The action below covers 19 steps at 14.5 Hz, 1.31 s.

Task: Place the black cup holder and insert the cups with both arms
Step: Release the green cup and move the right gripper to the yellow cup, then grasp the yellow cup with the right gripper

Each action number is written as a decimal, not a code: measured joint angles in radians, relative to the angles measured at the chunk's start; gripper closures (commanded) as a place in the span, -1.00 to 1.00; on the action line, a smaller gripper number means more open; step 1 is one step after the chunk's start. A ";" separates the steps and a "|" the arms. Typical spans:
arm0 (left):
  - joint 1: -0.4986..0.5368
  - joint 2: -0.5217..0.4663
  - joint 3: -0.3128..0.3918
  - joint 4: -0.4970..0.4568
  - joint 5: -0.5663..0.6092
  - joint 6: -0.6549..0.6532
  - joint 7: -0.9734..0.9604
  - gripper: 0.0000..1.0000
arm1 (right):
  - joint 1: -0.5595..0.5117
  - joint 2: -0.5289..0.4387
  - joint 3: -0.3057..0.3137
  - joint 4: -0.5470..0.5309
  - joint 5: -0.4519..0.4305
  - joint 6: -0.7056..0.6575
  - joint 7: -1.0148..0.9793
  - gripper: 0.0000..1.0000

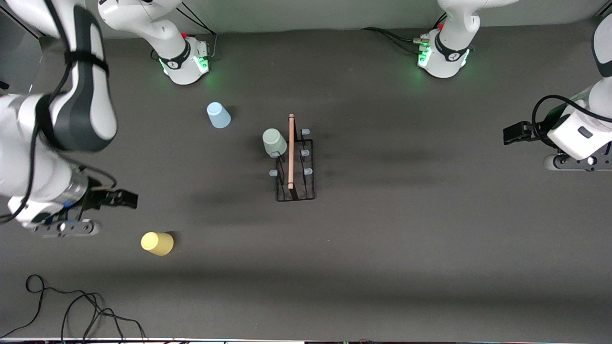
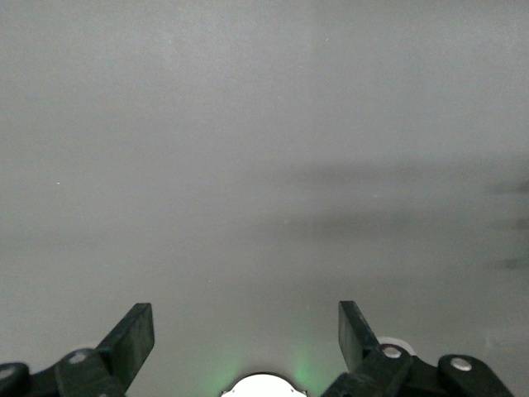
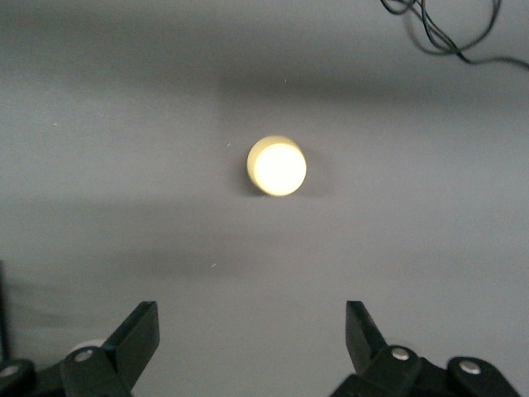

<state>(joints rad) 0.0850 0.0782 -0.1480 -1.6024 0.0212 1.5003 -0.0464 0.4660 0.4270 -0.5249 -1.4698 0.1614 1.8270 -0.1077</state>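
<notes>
The black cup holder [image 1: 295,165] stands at the middle of the table [image 1: 406,248], its wooden rod handle [image 1: 291,150] running along its length. One cup, the pale mint green cup [image 1: 274,142], sits upside down on a peg on the side of the rack toward the right arm's end. Five pale-tipped pegs show bare; the sixth is hidden under that cup. Three cups in all: the light blue cup [image 1: 218,115] stands upside down on the table nearer the right arm's base, and the yellow cup [image 1: 157,243] also rests mouth down, nearer the front camera.

The right gripper [image 3: 248,347] hangs over the table just beside the yellow cup, its fingers [image 3: 136,335] spread wide and holding nothing; in the right wrist view the yellow cup [image 3: 277,165] lies ahead of the open jaws, apart from them. Much of the right arm is cut off at the picture's edge.

The left gripper [image 2: 246,339] waits over bare table at the left arm's end, well apart from the rack, fingers [image 2: 132,337] likewise spread and empty. Its wrist view shows grey surface and, at the bottom edge, a white rounded part with a green glow.

A loose black cable [image 1: 71,310] lies at the table's near edge.
</notes>
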 measured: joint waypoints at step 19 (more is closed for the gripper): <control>0.000 0.000 0.000 -0.001 0.000 0.000 0.000 -0.99 | -0.066 0.376 0.012 -0.006 0.306 0.338 -0.197 -1.00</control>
<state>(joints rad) 0.0850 0.0779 -0.1480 -1.6029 0.0212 1.5002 -0.0464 0.4001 0.8033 -0.5125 -1.4759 0.4678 2.1653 -0.3046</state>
